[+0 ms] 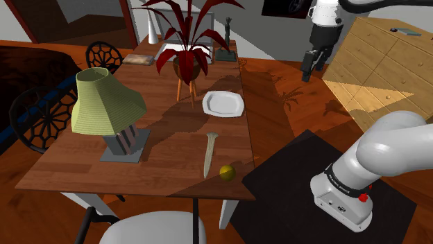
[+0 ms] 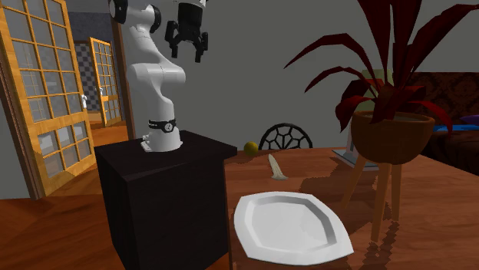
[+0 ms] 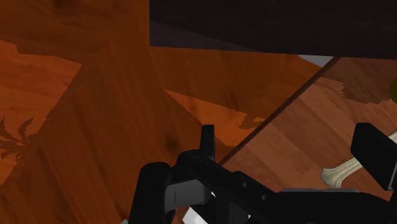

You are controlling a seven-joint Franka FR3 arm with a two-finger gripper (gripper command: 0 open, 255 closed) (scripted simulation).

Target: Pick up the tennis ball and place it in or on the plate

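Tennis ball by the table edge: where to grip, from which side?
Top-down, across the widest middle of the tennis ball: it's round, so any axis holds. The pale bone-shaped piece lies close beside it, so probably close the open gripper along that piece's length, not toward it.

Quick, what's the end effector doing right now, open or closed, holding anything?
The end effector is open and holds nothing; the tennis ball lies on the table.

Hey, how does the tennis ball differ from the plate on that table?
The tennis ball is yellow-green; the plate is white. The ball is small and round, the plate wide and shallow. The ball lies near the edge of the wooden table, the plate beside the potted plant. Both rest on that table.
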